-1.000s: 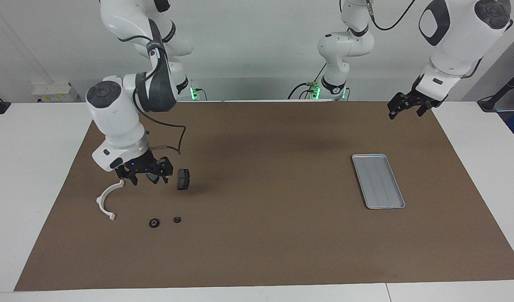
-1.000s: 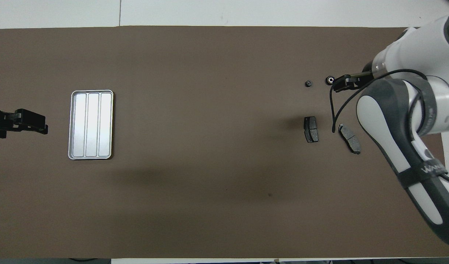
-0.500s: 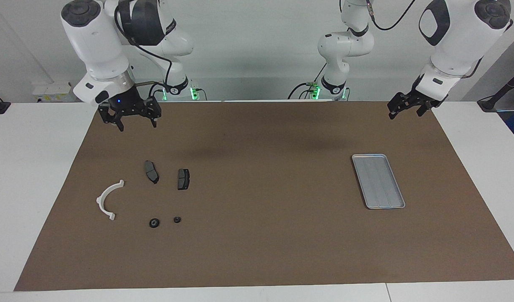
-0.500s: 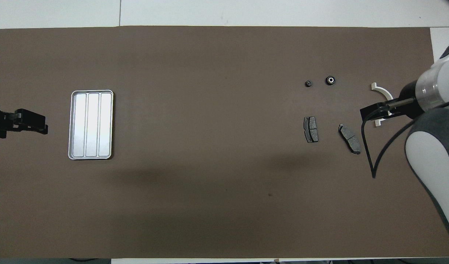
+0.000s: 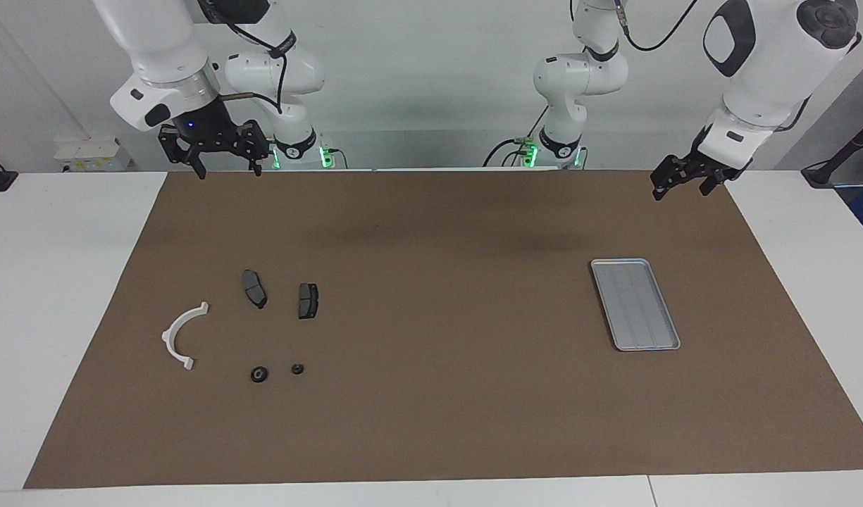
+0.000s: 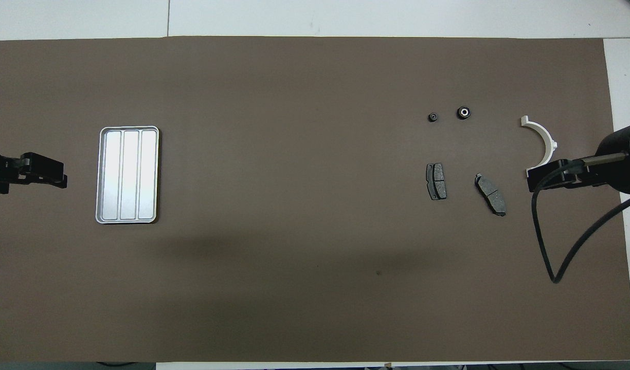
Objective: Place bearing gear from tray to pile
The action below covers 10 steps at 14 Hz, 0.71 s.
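The tray (image 5: 635, 304) lies flat toward the left arm's end of the table, and nothing is in it. Two small dark gears (image 5: 260, 374) sit with the pile (image 5: 185, 336), just farther from the robots than the two pads (image 5: 254, 288) and beside the white bracket (image 6: 542, 139). So I judge the placing as done, and the step in hand is only to retreat.

The right gripper (image 5: 221, 160) is up in the air over the mat's right end, its fingers spread and holding nothing. The left gripper (image 5: 680, 177) waits over the middle of the mat's left edge, near the tray, also spread and empty.

To finish well, the right arm should go up and away without its cable (image 6: 546, 231) sweeping over the small parts, because these light gears can roll easily
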Available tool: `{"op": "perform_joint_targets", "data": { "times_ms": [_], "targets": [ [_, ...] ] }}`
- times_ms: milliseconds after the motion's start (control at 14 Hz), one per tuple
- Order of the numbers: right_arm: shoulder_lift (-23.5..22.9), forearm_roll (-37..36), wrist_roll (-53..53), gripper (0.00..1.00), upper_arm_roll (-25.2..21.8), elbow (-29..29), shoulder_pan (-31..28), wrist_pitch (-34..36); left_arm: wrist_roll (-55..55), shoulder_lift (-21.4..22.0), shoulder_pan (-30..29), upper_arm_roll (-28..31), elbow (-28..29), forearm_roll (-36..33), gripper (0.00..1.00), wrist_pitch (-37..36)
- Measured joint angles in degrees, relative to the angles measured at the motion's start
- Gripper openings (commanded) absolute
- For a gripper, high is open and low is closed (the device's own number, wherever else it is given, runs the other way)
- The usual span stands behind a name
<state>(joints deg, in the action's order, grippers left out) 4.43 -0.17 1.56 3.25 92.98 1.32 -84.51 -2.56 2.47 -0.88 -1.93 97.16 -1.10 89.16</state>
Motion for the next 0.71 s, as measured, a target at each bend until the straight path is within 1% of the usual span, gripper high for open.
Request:
{"op": "perform_joint_targets", "data": {
  "times_ms": [500,714],
  "targets": [
    [0.09,-0.01,0.04,1.00,0.10,-0.42,0.09,1.34,0.00,0.00,0.00,0.00,0.00,0.00,1.00,0.00],
    [0.09,-0.78,0.04,1.00,0.10,-0.52,0.09,0.05,0.00,0.00,0.00,0.00,0.00,0.00,1.00,0.00]
  ]
}}
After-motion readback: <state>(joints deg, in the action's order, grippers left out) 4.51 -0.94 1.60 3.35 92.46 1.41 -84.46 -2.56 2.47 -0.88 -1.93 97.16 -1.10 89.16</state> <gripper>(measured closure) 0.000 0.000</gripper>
